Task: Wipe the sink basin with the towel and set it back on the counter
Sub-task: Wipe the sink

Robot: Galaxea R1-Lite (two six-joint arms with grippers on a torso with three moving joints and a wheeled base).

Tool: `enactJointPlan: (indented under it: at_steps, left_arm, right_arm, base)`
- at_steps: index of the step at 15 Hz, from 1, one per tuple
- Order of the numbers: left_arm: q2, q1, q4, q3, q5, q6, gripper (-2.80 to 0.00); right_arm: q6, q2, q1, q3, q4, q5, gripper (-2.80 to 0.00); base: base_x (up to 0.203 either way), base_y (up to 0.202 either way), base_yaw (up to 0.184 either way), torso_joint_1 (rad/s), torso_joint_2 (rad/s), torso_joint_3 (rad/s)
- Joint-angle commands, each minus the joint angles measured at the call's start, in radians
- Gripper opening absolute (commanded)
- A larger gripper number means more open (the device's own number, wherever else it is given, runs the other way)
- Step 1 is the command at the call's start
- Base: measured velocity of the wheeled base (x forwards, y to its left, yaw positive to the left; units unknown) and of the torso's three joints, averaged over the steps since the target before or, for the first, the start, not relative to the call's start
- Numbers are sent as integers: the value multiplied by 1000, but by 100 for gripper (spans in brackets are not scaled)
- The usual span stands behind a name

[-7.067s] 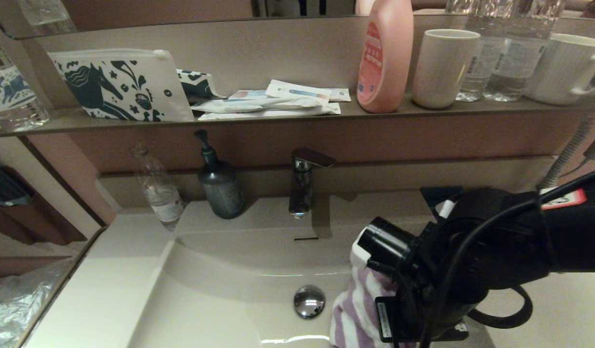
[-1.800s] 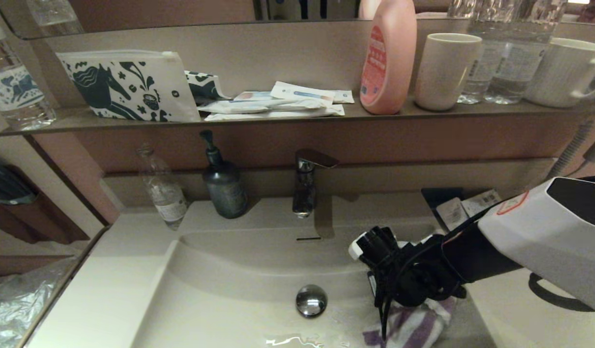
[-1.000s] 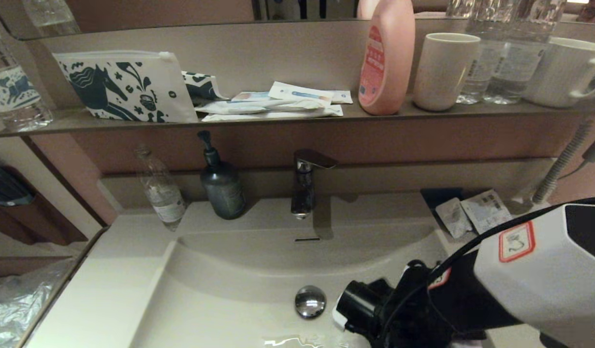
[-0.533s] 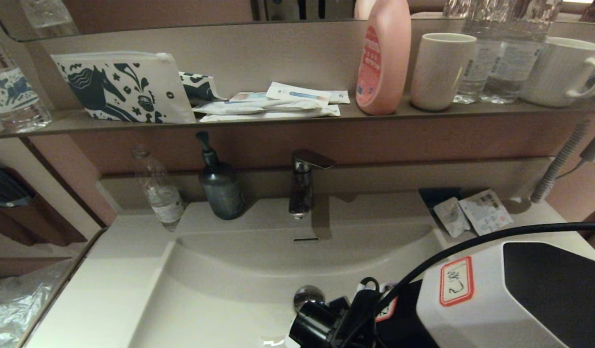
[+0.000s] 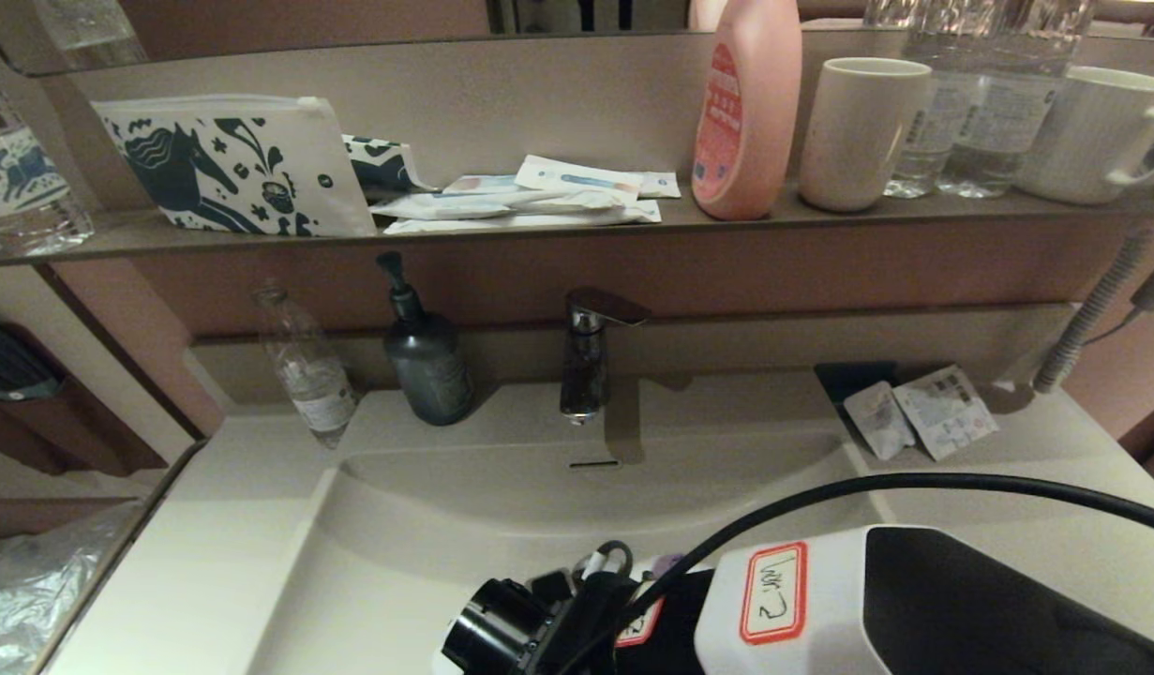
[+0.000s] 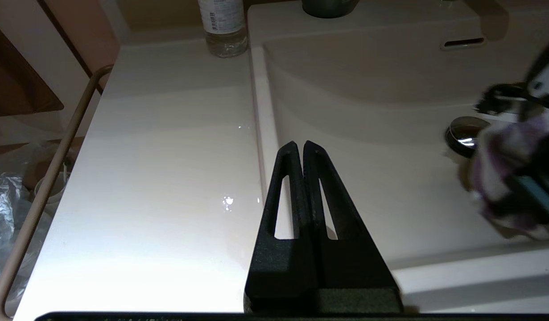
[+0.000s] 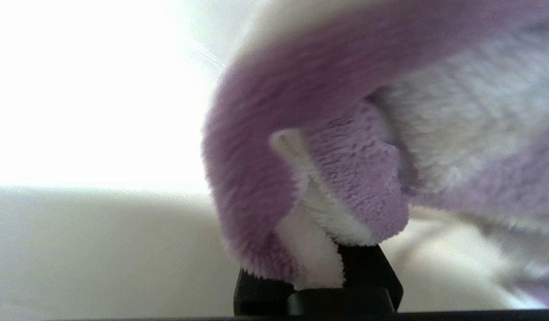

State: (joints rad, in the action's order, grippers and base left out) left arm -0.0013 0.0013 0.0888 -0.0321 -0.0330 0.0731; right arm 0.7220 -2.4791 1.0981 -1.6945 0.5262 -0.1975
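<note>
The off-white sink basin (image 5: 502, 506) fills the middle of the head view, its overflow slot (image 5: 593, 463) on the curved back wall. My right arm (image 5: 820, 609) reaches leftward across the basin's near part and covers the drain there. The right gripper (image 7: 321, 258) is shut on the purple and white striped towel (image 7: 345, 133), which bunches over its fingers (image 7: 374, 272). The left wrist view shows the towel (image 6: 501, 165) down in the basin next to the chrome drain plug (image 6: 464, 133). My left gripper (image 6: 302, 145) hangs shut and empty over the basin's left rim. The counter (image 6: 167, 178) lies beside it.
A faucet (image 5: 586, 356), a dark pump bottle (image 5: 427, 356) and a clear bottle (image 5: 307, 370) stand behind the basin. Sachets (image 5: 919, 417) lie on the right counter. The brown shelf (image 5: 539, 230) carries a horse-print pouch (image 5: 234, 169), a pink bottle (image 5: 745, 112) and cups. A black cable (image 5: 914, 483) arcs over the basin.
My right arm has swept with the towel from the basin's right side leftward and nearer, across the drain, which it now hides in the head view.
</note>
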Motion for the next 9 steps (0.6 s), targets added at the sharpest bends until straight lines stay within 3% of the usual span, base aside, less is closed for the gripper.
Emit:
enactJointPlan:
  at_steps: [1,3,5,9]
  left_arm:
    - [1,0,0,0,-1,1,-280]
    - [1,0,0,0,-1,1,-280]
    - [1,0,0,0,-1,1,-280]
    - [1,0,0,0,-1,1,-280]
  right_arm:
    - [4,-92,14,-165,14,-5,-280]
    - [1,-143,22,-282,3,17,-280]
    - [-8,-150,33,-292,-136,96,-280]
    - [-63,-176,28,-292,-387,103,-280]
  base:
    - [0,0,0,0,0,0]
    - [0,0,0,0,0,0]
    - [0,0,0,0,0,0]
    - [0,0,0,0,0,0]
